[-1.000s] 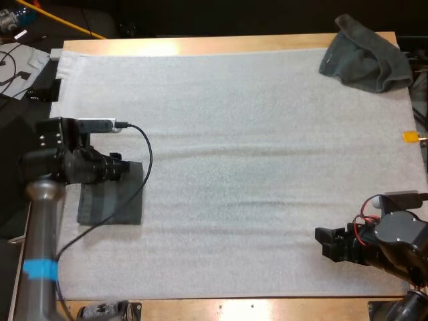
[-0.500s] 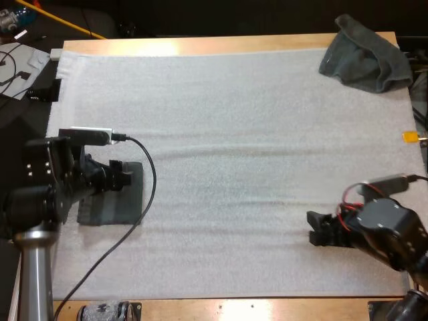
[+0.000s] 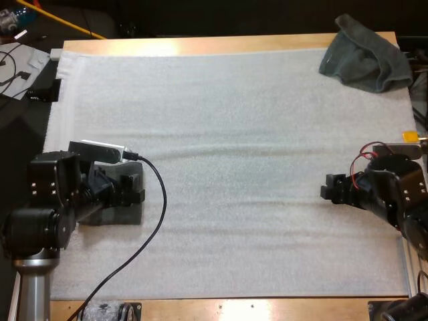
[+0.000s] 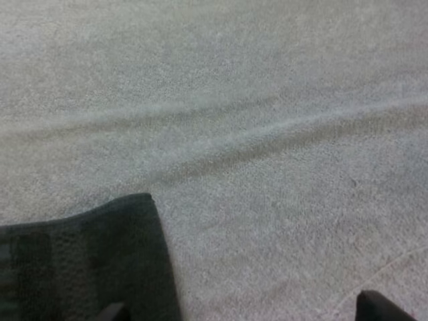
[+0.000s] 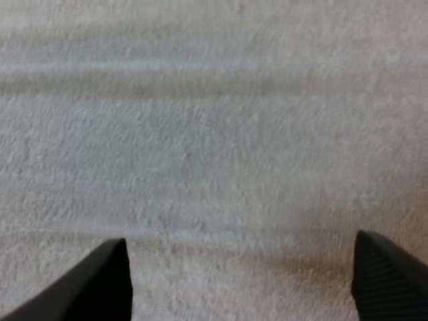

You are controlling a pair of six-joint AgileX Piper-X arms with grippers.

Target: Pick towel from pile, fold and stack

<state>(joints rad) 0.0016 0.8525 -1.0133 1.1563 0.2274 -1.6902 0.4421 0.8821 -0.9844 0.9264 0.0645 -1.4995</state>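
Our left gripper wide open, low over folded dark grey-green towel at white cloth mat's left side. Our right gripper wide open over bare mat. Crumpled dark grey-green towel at far right corner.

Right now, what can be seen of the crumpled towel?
The crumpled towel is a dark grey-green, soft-looking cloth, bunched into a loose heap with a flap raised at its far side. It lies at the far right corner of the white mat, lapping onto the wooden table. Nothing else touches it.
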